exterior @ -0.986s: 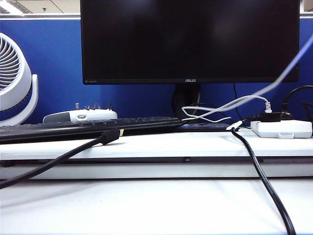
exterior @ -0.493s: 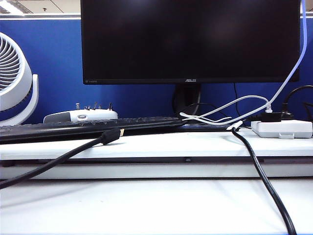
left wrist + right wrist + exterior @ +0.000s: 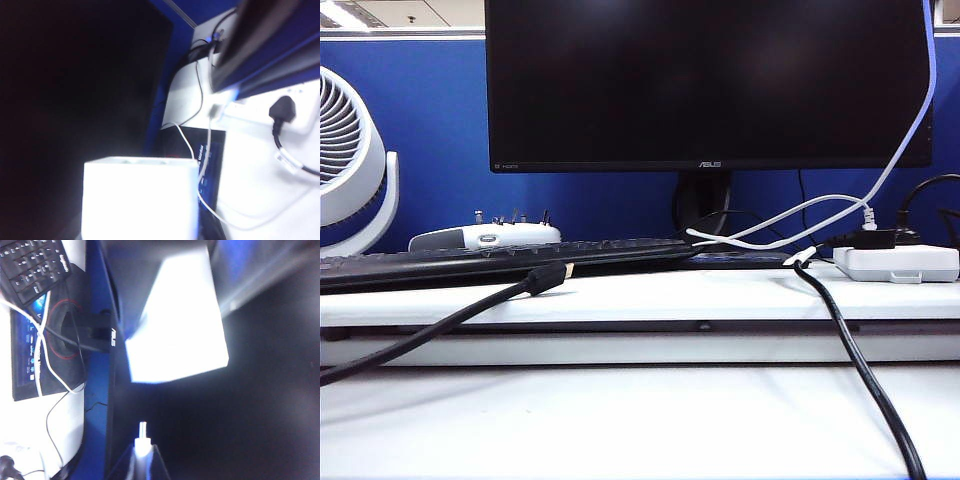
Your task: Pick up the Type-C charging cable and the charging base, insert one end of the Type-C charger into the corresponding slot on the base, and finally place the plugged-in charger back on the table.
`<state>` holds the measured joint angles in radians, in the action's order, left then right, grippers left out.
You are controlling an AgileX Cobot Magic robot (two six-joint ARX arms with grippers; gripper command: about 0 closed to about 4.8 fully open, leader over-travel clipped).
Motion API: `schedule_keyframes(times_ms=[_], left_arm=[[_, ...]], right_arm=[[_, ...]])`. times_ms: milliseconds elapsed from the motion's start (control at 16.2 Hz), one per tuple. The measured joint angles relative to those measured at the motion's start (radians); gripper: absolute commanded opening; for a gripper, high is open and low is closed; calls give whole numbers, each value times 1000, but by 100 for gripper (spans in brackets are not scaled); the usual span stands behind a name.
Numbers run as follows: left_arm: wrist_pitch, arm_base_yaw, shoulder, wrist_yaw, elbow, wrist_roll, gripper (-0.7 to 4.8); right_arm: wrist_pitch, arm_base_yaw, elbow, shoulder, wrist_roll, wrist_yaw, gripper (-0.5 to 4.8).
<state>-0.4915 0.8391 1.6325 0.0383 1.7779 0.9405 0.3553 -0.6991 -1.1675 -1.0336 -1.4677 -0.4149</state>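
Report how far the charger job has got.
Done: both parts are lifted. The left gripper holds the base; the right gripper is shut on the cable, its plug sticking out. In hand: the plug faces the base across a gap. Left: insert it, then set both on the table.

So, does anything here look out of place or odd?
Nothing is damaged or spilled. One oddity: the Type-C charging cable is strung up off the table across the monitor, its plug held in the shut right gripper, pointing at the charging base lifted by the left gripper.
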Motion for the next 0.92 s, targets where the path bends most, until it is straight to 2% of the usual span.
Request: schedule_keyframes(times_ms=[123,431,739,924], left_arm=[[-23,0,0,-56,0,14,119],[-21,0,0,-60,0,16,119],[-21,-4,0,-113,0,15,119],[24,-64,-2,-59,2,-73,106]], right_arm=[[0,0,0,-4,-20,5,0],[-3,0,0,-4,-24,-10,0],[-8,0,0,-3,-16,-12,0],[-42,4,-1,59,19,-29,0]])
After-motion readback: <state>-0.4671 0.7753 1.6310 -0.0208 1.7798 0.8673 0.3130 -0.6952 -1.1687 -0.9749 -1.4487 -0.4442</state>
